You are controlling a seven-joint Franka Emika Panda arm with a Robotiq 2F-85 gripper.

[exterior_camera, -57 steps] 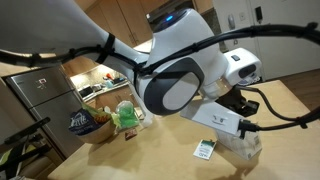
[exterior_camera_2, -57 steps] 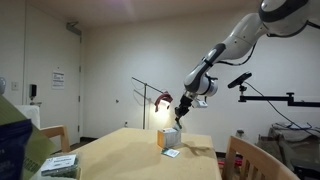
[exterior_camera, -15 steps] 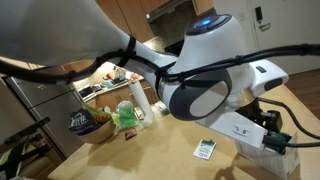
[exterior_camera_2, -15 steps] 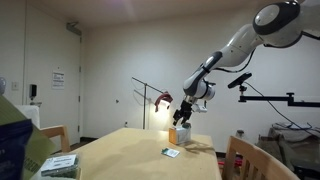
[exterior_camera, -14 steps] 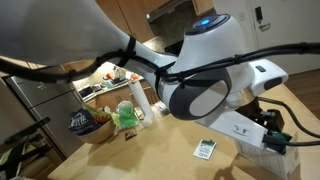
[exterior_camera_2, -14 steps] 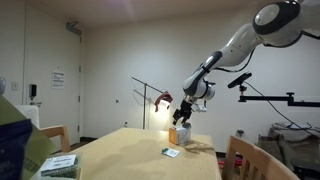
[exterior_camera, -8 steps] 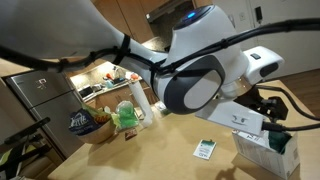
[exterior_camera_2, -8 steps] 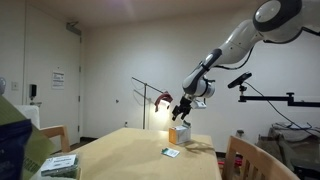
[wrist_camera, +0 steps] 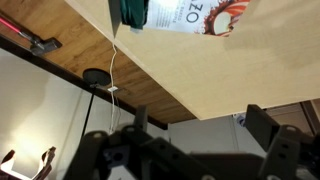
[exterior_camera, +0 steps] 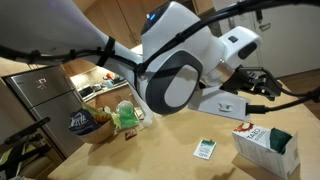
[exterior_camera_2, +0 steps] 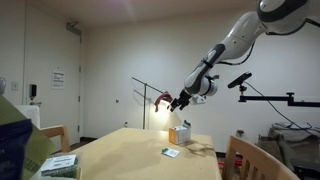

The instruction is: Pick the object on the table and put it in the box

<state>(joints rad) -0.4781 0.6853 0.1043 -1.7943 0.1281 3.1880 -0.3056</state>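
Find the box (exterior_camera: 262,152) (exterior_camera_2: 179,134) standing toward one end of the bench (exterior_camera: 150,160): a white carton with dark green patches and a round red-orange mark. Meet it again at the top of the wrist view (wrist_camera: 190,15), with a dark teal patch at its end. Take that patch to be the teal packet, and make out the teal packet in an exterior view too, standing in the open top of the box.

See the fingers (wrist_camera: 285,155) (exterior_camera_2: 177,101) spread wide with nothing between them, hanging above the box and clear of it.

Spot a small packet (exterior_camera: 205,149) (exterior_camera_2: 170,152), pale with green print, flat on the bench just beside the box and not touching it. Lose much of the bench in an exterior view behind the big white joint of the arm (exterior_camera: 185,85). Note a dark snack bag (exterior_camera: 80,122) and a green bag (exterior_camera: 127,115) at the opposite end, well apart from the box.

Read the bench top as pale wood, with a steel fridge (exterior_camera: 45,95) beyond it, and elsewhere a white wall (exterior_camera_2: 120,60) and a chair (exterior_camera_2: 245,158)
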